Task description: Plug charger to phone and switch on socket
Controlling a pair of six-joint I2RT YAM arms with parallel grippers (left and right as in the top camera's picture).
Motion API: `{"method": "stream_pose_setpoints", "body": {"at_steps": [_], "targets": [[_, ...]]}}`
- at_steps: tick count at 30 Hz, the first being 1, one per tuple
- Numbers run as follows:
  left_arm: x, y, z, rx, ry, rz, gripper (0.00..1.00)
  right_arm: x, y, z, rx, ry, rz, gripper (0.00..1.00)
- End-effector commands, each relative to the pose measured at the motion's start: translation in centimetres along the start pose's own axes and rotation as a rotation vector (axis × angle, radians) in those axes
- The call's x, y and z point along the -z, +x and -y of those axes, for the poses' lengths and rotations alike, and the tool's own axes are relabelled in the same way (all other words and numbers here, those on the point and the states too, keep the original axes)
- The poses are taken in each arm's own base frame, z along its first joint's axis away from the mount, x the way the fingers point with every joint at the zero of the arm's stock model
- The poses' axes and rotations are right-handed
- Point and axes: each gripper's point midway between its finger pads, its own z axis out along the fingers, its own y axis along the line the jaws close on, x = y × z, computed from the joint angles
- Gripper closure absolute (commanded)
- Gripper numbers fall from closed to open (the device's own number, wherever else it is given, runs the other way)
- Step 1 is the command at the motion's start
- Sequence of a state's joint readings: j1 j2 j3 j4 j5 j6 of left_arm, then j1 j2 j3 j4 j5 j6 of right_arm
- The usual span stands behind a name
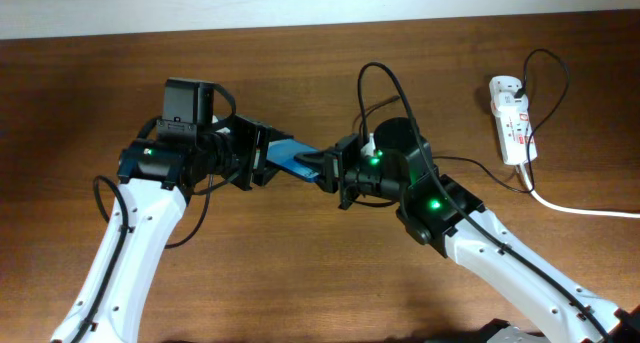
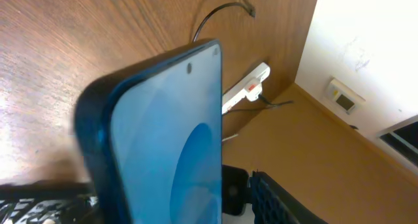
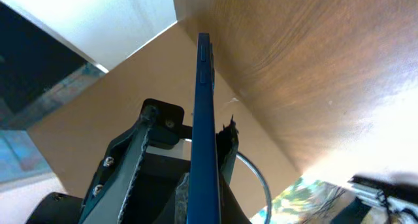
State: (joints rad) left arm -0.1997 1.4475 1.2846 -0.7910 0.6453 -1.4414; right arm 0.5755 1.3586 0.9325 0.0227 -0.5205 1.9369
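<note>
Both arms meet mid-table, nearest us. We see the left gripper (image 1: pixel 262 158) closing around the phone (image 1: pixel 293 158), seemingly lifted off the wooden table (image 1: pixel 300 283). Against the phone's right end sits the right gripper (image 1: pixel 335 173); it stands nearly shut. Far right lies the socket (image 1: pixel 510 118), with the charger (image 1: pixel 566 78) looping beside it.

Items counted on one tabletop (image 1: pixel 320 293):

- One phone (image 1: pixel 290 157).
- One socket (image 1: pixel 510 118), by the far right corner.
- One charger (image 1: pixel 551 52), a thin black cable.
- One thicker white cable (image 1: pixel 580 209), leaving over the right edge.
- Two claws: left claw (image 1: pixel 262 155) and right claw (image 1: pixel 335 171).
</note>
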Motion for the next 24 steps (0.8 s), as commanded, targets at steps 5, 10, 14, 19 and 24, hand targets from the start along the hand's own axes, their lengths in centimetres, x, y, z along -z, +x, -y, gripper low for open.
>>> {"method": "stream_pose_setpoints", "body": {"at_steps": [5,10,14,19,24], "targets": [[-0.8,1.0,-0.3,-0.021,-0.019,0.004,0.7,0.2,1.6,-1.4,-0.026,-0.038,-0.043,0.96],[-0.9,1.4,-0.4,-0.033,-0.024,-0.004,0.82,0.2,1.4,-1.8,-0.02,-0.057,-0.028,0.96],[-0.9,1.4,-0.4,-0.033,-0.024,-0.004,0.94,0.2,1.4,-1.8,-0.02,-0.057,-0.027,0.96],[-0.9,1.4,-0.4,-0.033,-0.025,-0.004,1.0,0.2,1.4,-1.8,-0.021,-0.056,-0.027,0.94],[-0.9,1.4,-0.4,-0.033,-0.025,-0.004,1.0,0.2,1.3,-1.7,-0.022,-0.053,-0.026,0.89]]}}
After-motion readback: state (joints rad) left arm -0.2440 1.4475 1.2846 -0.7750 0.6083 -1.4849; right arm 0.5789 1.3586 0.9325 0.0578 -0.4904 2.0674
